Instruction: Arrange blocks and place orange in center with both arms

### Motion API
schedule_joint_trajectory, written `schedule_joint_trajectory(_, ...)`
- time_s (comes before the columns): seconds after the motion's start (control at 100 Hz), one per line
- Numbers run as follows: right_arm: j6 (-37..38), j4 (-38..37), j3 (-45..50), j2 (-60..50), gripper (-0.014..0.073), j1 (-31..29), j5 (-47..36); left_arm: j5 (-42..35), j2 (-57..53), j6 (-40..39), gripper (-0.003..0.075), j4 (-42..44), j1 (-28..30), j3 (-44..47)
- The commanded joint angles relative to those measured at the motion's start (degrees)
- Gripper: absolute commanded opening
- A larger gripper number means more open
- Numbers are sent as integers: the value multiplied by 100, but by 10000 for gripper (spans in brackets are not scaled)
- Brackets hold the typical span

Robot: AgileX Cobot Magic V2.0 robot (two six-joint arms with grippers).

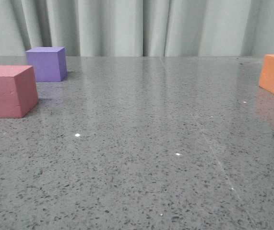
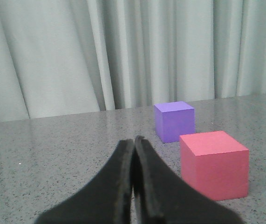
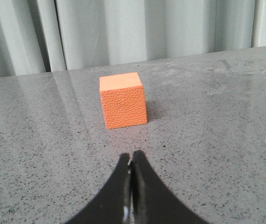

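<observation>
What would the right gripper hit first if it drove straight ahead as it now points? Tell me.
Most likely the orange cube. The right gripper, its fingers shut, points almost straight at it over bare table. The cube sits slightly off the fingertips' line, so a glancing contact is possible; depth is hard to judge.

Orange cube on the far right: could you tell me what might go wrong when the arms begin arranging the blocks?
The right gripper is shut and short of the orange cube; advancing without opening would likely push it away. The pink-red cube and purple cube stand close together, so the shut left gripper may bump one while reaching for the other.
</observation>
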Motion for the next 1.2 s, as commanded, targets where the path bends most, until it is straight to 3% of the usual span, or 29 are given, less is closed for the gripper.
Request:
schedule_joint_trajectory(0.0,-60,-9,-76,-102,-67,26,-514,-427,-192,-43,-19,-18,13,315)
schedule_joint_trajectory(0.63,-60,-9,-76,-102,-67,26,-514,-427,-192,-43,-19,-18,13,315)
schedule_joint_trajectory(0.86,-47,-9,-192,-102,-67,26,-1157,-427,-192,-43,-19,-18,13,315)
schedule_joint_trajectory(0.96,47,-9,-602,-74,-67,26,-799,-427,-192,-43,-19,-18,13,315)
schedule_joint_trajectory(1.19,47,-9,-2216,920,-67,26,1045,-427,-192,-43,-19,-18,13,315)
